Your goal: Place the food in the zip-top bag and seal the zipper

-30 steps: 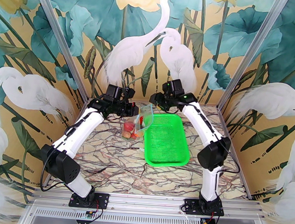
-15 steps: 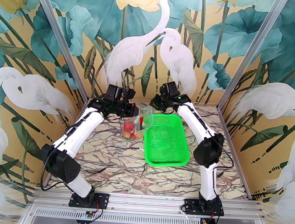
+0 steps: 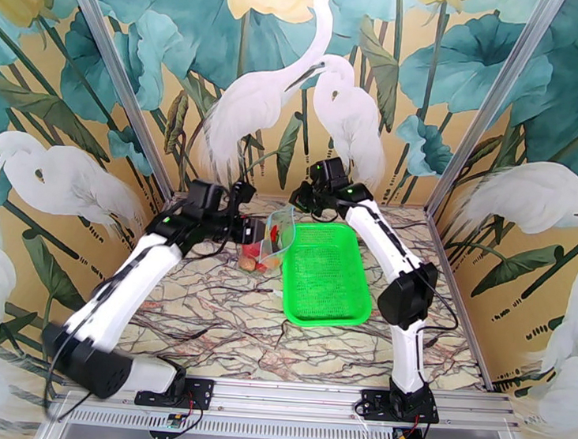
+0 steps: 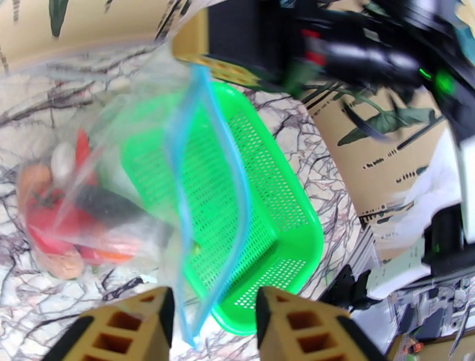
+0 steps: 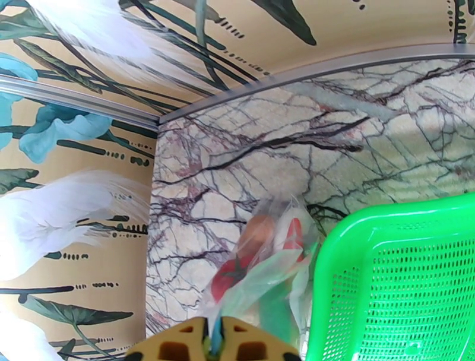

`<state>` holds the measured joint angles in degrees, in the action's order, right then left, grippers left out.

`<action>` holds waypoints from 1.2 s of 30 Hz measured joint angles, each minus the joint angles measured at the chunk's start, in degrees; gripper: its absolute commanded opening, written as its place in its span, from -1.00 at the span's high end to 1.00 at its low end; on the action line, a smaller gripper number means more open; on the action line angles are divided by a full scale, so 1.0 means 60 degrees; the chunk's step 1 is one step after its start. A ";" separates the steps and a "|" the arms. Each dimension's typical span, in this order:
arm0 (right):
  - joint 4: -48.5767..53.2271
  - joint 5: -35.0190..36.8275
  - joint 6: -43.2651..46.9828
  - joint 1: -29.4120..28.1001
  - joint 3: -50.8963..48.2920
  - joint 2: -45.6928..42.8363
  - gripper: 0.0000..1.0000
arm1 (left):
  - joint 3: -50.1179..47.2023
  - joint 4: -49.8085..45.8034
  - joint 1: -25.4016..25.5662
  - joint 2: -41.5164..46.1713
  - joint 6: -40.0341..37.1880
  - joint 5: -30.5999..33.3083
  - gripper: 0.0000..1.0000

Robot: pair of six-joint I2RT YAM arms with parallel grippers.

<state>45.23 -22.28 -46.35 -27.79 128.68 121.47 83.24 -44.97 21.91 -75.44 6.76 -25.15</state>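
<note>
A: While R gripper [image 5: 215,333] pinches the zipper [image 4: 243,190], where's the bag [image 3: 280,233]?
B: Frame centre, food [image 3: 251,256] inside, left of basket [image 3: 324,286]. L gripper [image 4: 211,319] open astride zipper, prob. not touching.

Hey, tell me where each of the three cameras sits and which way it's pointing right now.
Top external: above and behind the bases, looking down on the marble table; both arms show.
Left wrist: looking past its open left gripper at the zip-top bag and green basket.
Right wrist: looking down past the right gripper, shut on the zipper.
Shared: both wrist views hold the zip-top bag and green basket.
</note>
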 measured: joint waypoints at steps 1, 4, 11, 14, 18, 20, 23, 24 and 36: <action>0.0000 0.0000 0.0000 0.0000 0.0073 0.0040 1.00 | -0.0164 0.0022 0.0153 0.0259 -0.0149 0.0164 -0.03; 0.0025 -0.0007 0.0000 0.0000 0.0197 0.0157 1.00 | -0.0532 0.0029 0.0656 0.0798 -0.0652 0.0652 -0.09; 0.0142 -0.0033 0.0000 0.0000 0.0222 0.0193 1.00 | -0.1177 -0.0073 0.1435 0.1089 -0.1687 0.1942 -0.14; 0.0157 -0.0036 0.0000 0.0000 0.0251 0.0193 1.00 | -0.1417 -0.0189 0.1785 0.1060 -0.2040 0.2499 -0.15; 0.0175 -0.0044 0.0000 0.0000 0.0262 0.0193 1.00 | -0.1486 -0.0459 0.2113 0.0882 -0.2364 0.2980 -0.16; 0.0178 -0.0069 0.0004 0.0000 0.0262 0.0193 1.00 | -0.1494 -0.0543 0.2244 0.0743 -0.2448 0.3129 -0.16; 0.0178 -0.0095 0.0000 0.0000 0.0262 0.0193 1.00 | -0.1504 -0.0627 0.2422 0.0528 -0.2568 0.3308 -0.17; 0.0178 -0.0109 0.0000 0.0000 0.0262 0.0197 1.00 | -0.1504 -0.0630 0.2441 0.0463 -0.2579 0.3330 -0.17; 0.0204 -0.0288 0.0000 0.0000 0.0313 0.0204 1.00 | -0.1563 -0.0619 0.2557 -0.0372 -0.2856 0.3617 0.25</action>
<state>46.46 -24.01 -46.35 -27.79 130.56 122.69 73.87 -48.69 37.26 -77.67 -10.37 -3.44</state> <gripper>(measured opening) 0.059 0.466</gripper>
